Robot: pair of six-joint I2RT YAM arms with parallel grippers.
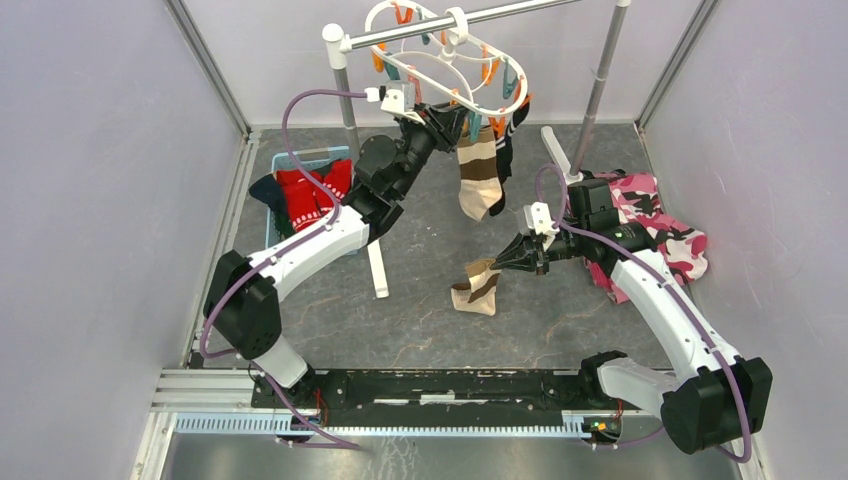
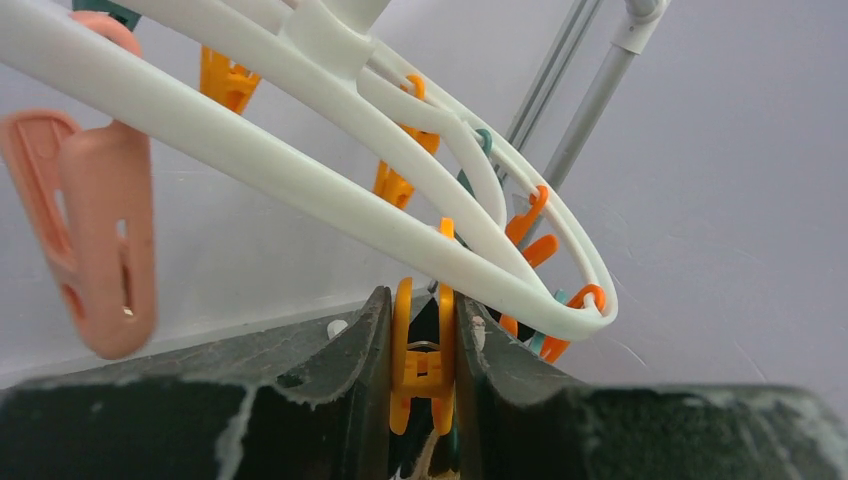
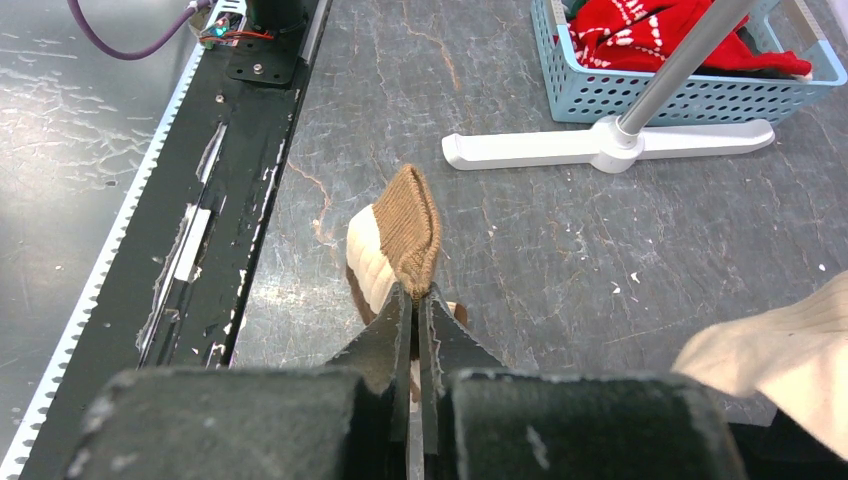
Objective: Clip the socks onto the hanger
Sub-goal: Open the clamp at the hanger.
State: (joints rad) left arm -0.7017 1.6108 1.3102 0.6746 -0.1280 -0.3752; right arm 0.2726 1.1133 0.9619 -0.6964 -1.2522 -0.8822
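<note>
The white oval hanger (image 1: 440,55) hangs from the rack's bar, with orange and teal clothespins dangling from it. A brown-and-beige striped sock (image 1: 480,175) and a dark sock (image 1: 507,150) hang clipped under its front edge. My left gripper (image 1: 462,125) is raised to that edge and is shut on an orange clothespin (image 2: 422,365), squeezing its two handles just below the ring (image 2: 300,180). My right gripper (image 1: 497,265) is shut on the brown cuff of a second striped sock (image 3: 405,235), which dangles over the table (image 1: 478,288).
A light blue basket (image 1: 300,157) at the left holds a red patterned sock (image 1: 310,190) and dark fabric. The rack's white feet (image 1: 378,270) (image 1: 555,150) lie on the table. A pink camouflage cloth (image 1: 660,225) lies behind the right arm.
</note>
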